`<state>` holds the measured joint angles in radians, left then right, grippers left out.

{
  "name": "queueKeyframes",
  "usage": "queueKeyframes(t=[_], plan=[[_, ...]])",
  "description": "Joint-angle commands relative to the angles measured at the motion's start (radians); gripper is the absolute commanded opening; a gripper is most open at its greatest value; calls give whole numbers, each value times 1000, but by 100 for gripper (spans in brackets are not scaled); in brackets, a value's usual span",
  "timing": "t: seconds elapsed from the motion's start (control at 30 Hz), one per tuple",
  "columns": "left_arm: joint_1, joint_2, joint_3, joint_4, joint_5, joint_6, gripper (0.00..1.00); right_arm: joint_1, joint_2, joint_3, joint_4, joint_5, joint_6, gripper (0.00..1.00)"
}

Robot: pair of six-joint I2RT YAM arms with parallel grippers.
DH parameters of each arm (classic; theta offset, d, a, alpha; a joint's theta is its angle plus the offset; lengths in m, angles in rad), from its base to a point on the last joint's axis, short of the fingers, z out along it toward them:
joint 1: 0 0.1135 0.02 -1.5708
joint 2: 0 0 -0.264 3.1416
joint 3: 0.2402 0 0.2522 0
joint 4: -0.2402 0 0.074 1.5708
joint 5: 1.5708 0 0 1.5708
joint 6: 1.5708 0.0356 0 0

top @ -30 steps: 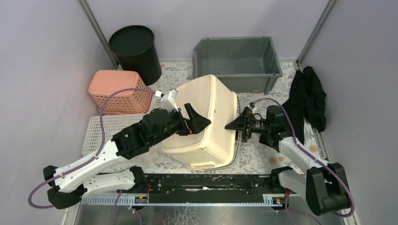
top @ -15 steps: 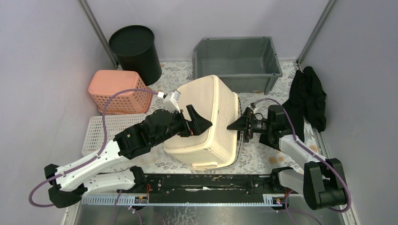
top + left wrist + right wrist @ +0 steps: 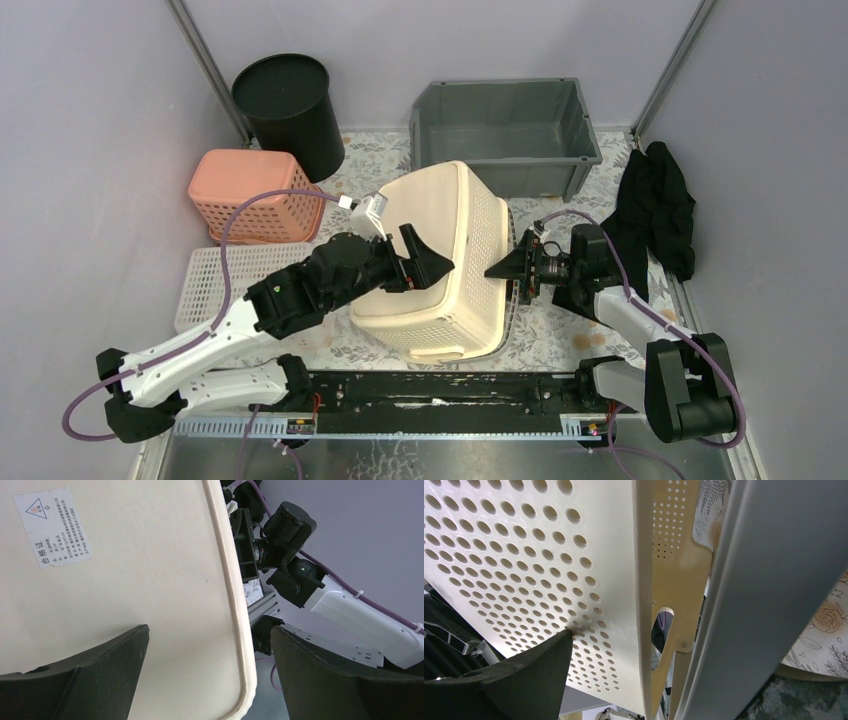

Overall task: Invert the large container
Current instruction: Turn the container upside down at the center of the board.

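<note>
The large container sits tipped mid-table, its flat base up and toward my left, its mouth turned down and to the right, so I judge the flip nearly finished. My left gripper is spread wide over that base to push it over (its label shows). My right gripper, jaws also apart, straddles the rim to guide it.

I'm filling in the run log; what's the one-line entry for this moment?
stage: mid-flip | cream basket: tilted, base up | left gripper: open over base edge | right gripper: open beside perforated wall
</note>
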<state>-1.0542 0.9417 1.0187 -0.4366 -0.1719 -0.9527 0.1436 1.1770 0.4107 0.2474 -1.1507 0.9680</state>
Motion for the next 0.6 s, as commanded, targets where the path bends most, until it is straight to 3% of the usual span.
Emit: queueKeyframes(t=[0.0, 0.57], plan=[[-19, 31, -23, -34, 51, -14, 100, -6, 58, -61, -249, 442, -192, 93], [-23, 43, -22, -28, 55, -12, 100, -6, -1, 62, -518, 700, -407, 94]])
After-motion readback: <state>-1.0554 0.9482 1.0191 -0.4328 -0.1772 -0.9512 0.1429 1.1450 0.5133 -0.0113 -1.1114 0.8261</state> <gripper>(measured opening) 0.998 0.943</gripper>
